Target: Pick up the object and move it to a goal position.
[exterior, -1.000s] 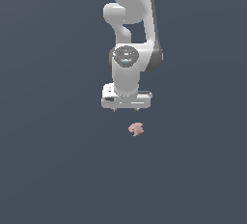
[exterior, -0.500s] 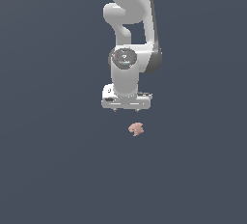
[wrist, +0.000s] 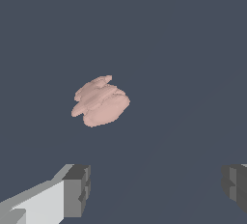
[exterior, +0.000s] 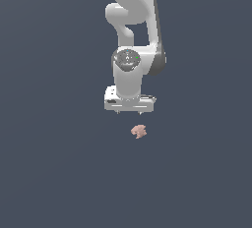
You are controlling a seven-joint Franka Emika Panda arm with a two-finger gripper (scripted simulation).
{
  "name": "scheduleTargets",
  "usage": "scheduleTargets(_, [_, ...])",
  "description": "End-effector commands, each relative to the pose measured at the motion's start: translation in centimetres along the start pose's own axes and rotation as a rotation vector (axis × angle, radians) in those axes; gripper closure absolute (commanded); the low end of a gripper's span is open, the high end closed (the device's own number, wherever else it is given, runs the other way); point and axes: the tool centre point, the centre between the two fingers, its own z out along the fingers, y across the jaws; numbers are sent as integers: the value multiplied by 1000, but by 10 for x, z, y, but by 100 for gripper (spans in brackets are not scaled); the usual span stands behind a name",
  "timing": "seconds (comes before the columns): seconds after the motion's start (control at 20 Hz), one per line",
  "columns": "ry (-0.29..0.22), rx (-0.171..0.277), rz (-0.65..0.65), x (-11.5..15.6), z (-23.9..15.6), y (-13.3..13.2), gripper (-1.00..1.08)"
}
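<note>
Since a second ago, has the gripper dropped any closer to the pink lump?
Yes, slightly. In the exterior view the gripper has sunk a little toward the pink lump, which has stayed put. Its fingers are open and not touching it.

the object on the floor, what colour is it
Pinkish tan, the object shows best in the wrist view.

White rounded arm [exterior: 132,6], dark grey joint seams; white tool [exterior: 129,110], grey pads [wrist: 77,190].
</note>
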Motion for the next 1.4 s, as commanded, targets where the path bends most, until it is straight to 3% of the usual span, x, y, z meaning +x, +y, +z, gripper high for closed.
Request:
scheduleTargets(0.0, [1,0,23,1,1,-1,-92])
scheduleTargets(0.45, [11,-1,176,7,7,-9,-92])
scheduleTargets(1.35, [44,0,620,24,25,-31,-92])
